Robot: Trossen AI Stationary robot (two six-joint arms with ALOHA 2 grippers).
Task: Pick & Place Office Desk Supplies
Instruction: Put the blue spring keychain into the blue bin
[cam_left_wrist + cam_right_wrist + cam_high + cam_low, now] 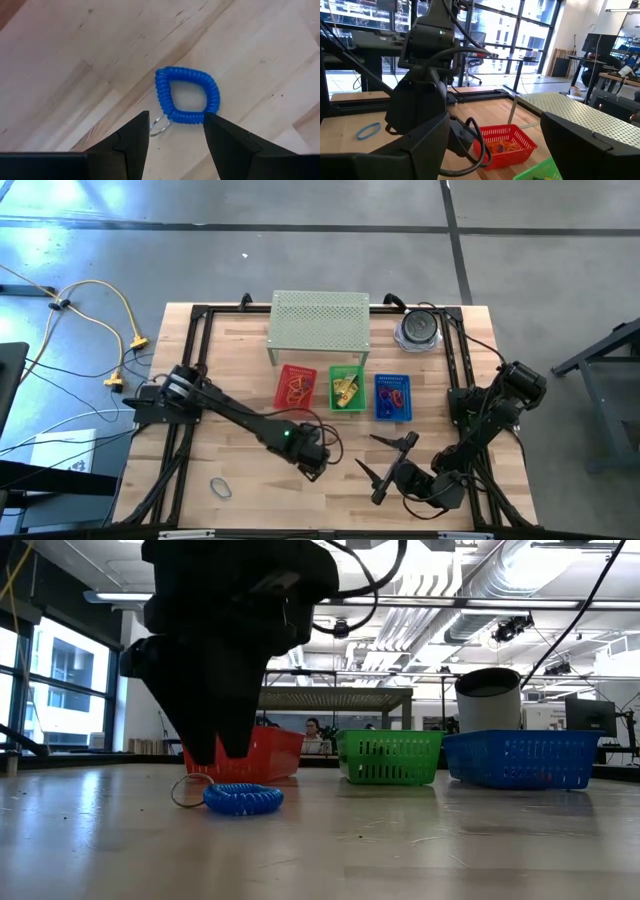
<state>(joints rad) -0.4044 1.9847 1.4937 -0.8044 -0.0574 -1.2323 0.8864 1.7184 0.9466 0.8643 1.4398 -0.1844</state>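
I see my left gripper (172, 137) low over the wooden worktop (250, 360), near the front and a bit left of the middle. Its fingers (130, 145) are spread apart and hold nothing. A blue coil loop (187, 95) with a small metal ring (159, 126) lies flat on the wood just past the fingertips, with the ring between them. I can't tell if the fingers touch the loop.

In the low view the loop (243, 798) rests on the worktop just in front of the red basket (265, 753).

Farther back sit three baskets in a row: the red basket (296, 386) on the left, the green basket (348, 388) in the middle and the blue basket (393, 396) on the right. Each has small things inside.

Another blue loop (221, 487) lies alone near the front left.

My right gripper (388, 465) waits at the front right, fingers wide apart and empty.
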